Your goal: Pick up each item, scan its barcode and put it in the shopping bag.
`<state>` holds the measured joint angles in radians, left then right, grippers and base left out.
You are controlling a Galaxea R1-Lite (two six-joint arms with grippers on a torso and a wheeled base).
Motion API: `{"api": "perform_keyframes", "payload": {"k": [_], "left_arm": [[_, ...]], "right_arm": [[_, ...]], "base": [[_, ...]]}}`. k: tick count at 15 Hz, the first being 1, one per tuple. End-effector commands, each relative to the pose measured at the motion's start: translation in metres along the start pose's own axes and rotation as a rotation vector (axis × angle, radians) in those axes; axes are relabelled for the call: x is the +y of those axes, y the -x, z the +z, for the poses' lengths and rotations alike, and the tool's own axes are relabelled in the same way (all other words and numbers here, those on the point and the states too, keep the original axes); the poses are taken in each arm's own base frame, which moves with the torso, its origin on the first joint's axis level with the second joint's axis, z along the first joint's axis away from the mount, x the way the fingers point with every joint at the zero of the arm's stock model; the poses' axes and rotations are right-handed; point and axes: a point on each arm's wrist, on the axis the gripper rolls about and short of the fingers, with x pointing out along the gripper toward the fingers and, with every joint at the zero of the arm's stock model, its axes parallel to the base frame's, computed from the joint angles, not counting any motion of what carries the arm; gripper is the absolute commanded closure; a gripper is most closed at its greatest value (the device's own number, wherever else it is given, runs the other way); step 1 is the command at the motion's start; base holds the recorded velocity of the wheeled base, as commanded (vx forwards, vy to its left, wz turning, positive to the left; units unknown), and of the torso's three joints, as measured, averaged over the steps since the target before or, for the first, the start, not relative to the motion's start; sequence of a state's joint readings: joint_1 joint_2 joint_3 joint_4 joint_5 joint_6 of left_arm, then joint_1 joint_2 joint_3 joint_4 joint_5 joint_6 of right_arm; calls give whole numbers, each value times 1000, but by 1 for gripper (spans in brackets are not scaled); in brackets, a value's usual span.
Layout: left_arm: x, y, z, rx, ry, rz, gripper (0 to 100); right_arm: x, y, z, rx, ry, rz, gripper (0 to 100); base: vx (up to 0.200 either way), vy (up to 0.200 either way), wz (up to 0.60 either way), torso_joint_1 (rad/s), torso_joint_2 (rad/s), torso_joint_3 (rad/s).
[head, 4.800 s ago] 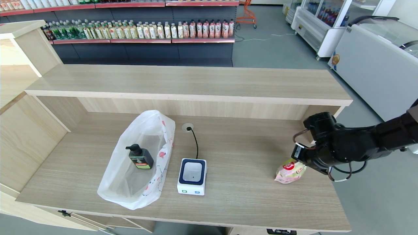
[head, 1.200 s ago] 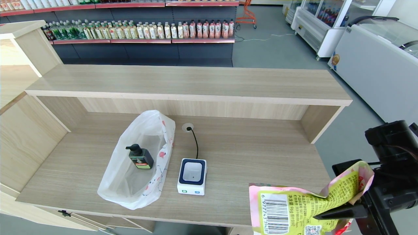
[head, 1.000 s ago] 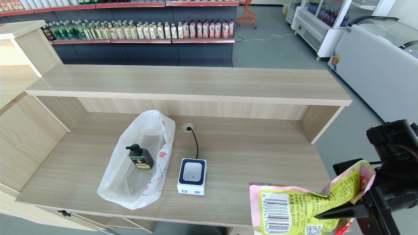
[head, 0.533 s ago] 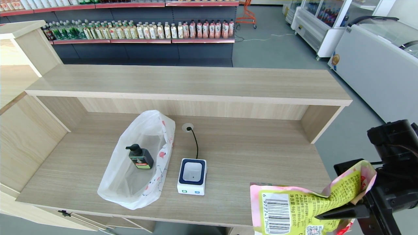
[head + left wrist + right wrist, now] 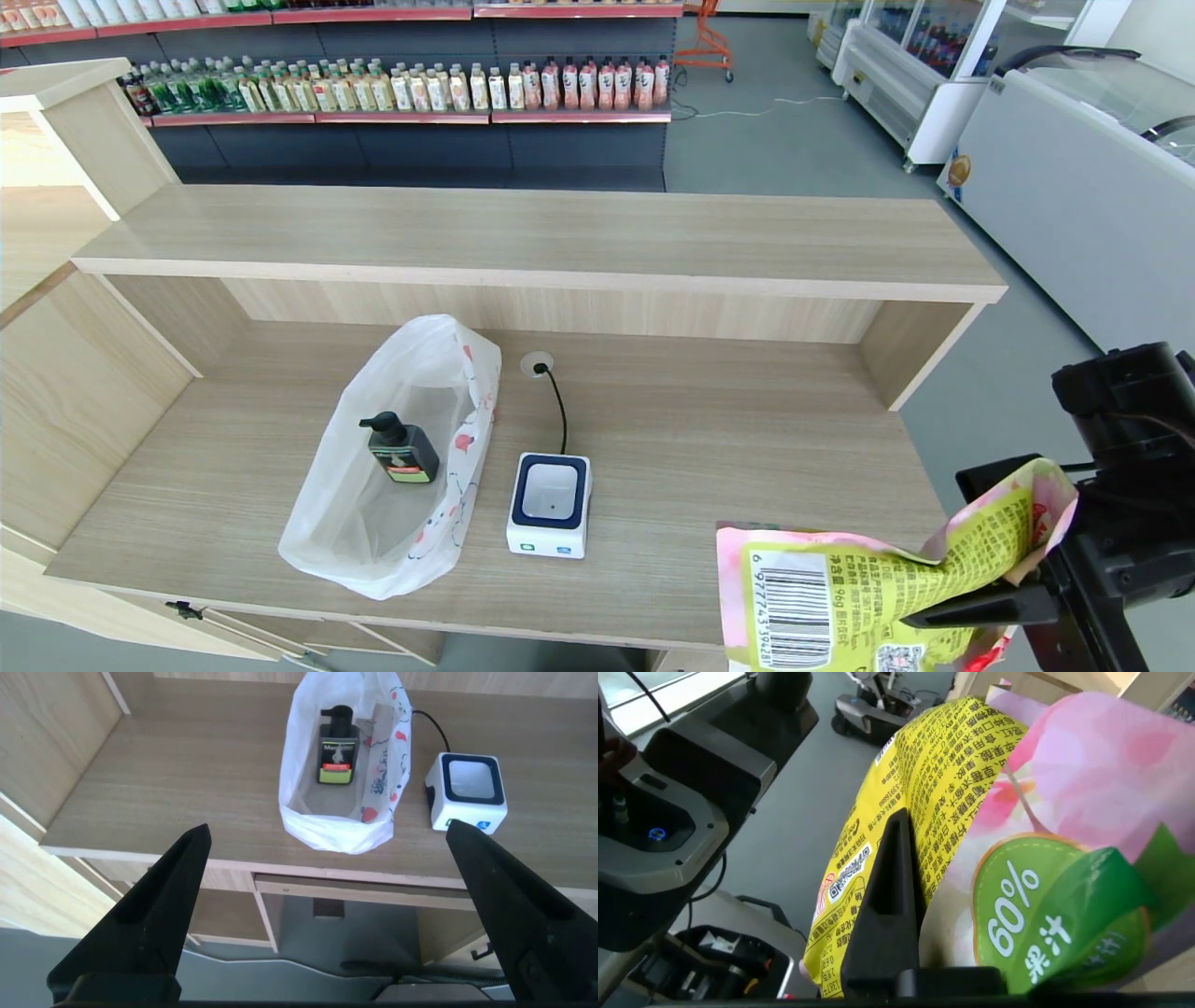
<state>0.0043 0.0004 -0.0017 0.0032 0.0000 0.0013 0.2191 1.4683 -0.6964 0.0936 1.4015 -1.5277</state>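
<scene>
Snack packet [image 5: 868, 597] has risen; shopping bag [image 5: 322, 537] holds bottle [image 5: 401, 450].

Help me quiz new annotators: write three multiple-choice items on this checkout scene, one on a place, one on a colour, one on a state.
1. Where does the pump bottle lie?
A. inside the shopping bag
B. on the upper ledge
C. on the floor

2. What colour frames the scanner's top window?
A. red
B. dark blue
C. green

3. What is the right hand's state?
A. open and empty
B. shut on the snack pack
C. open around a can

Answers: 1 A, the bottle rests within the bag's open mouth; 2 B, a navy border rings the pale window; 3 B, the pack is clamped between its fingers.
</scene>
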Motion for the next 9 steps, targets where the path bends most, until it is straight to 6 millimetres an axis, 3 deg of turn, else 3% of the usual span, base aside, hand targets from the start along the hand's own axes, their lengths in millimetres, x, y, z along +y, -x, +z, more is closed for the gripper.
{"api": "perform_keyframes", "payload": {"k": [1, 6, 9], "left_arm": [[0, 0, 0, 0, 0, 0, 0], [0, 0, 0, 0, 0, 0, 0], [0, 0, 0, 0, 0, 0, 0]], "right_arm": [[0, 0, 1, -1, 2, 0, 100], [1, 1, 1, 0, -1, -2, 100], [0, 6, 17, 6, -54, -24, 100]], "base": [[0, 0, 0, 0, 0, 0], [0, 0, 0, 0, 0, 0], [0, 0, 0, 0, 0, 0]]}}
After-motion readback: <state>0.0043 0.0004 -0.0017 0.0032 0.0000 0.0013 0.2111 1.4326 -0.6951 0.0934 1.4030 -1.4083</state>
